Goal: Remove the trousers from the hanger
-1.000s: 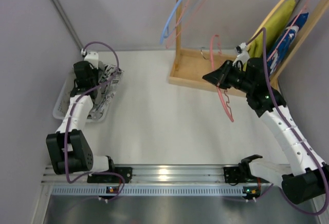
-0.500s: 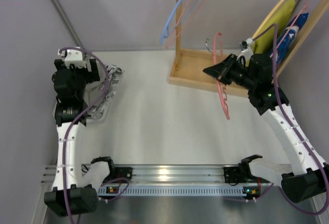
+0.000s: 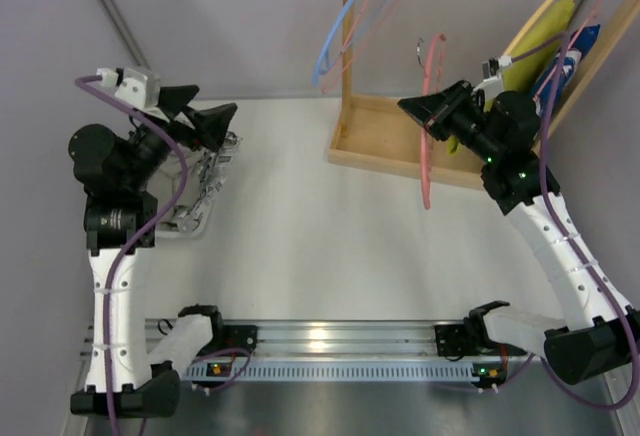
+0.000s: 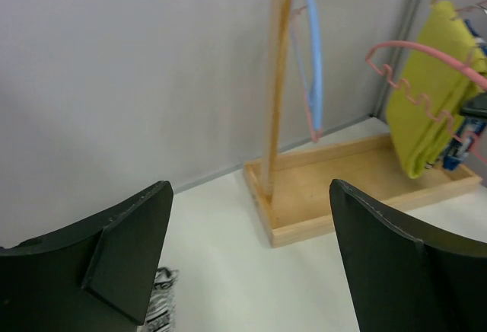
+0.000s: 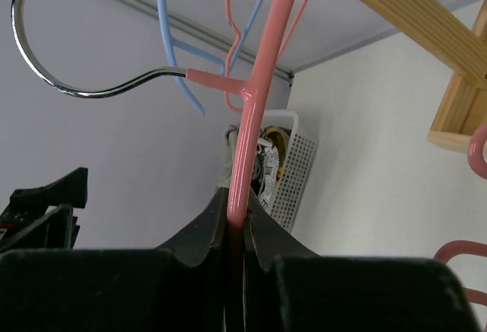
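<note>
Looking down from the top, the right tool (image 3: pixel 422 114) is pinched shut on the hanger (image 3: pixel 427 171), which hangs straight down in the air at the far right, just in front of the wooden rack (image 3: pixel 385 141). The hanger is bare, with no cloth on it. I think it is held up high by the rack so that its hook can go back on the rail. The right arm stretches far and up from its base and bends at the elbow. The left arm stands tall over the far left of the counter (image 3: pixel 300 256). The left tool (image 3: pixel 200 108) is wide open with nothing in it, above the white basket (image 3: pixel 203 213) with the patterned cloth (image 3: pixel 208 171). I cannot see the trousers anywhere. My guess is that they lie in the basket, but the arm hides much of it. From the left wrist, the two dark fingers stand far apart and point across at the rack, the blue hanger (image 4: pixel 312 58) and the yellow-green garment (image 4: pixel 426 103). From the right wrist, the jaws squeeze the pink bar tight from both sides. The metal hook (image 5: pixel 68 81) curls free above, touching nothing.
</note>
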Robot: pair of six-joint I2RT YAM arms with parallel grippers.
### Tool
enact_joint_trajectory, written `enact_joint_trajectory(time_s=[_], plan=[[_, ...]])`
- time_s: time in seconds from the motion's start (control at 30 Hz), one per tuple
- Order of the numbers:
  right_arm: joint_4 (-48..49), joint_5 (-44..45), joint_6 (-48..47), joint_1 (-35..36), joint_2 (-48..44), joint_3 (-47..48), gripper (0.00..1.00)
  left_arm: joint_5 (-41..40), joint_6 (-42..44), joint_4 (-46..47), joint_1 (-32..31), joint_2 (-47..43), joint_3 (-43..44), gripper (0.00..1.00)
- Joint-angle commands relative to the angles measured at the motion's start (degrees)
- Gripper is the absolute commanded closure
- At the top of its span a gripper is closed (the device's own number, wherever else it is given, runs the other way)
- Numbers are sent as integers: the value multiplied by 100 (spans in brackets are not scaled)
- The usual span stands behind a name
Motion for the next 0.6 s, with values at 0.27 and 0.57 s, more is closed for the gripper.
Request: enact_joint_trajectory(time_s=[0.27,0.57], plan=[[1567,984,446,114,277,202,100,-542,1107,-118,-3503,1389,885,10],[1330,1274,385,175,418,597,100,-1817,608,-145,-5595,2558,1246,12]])
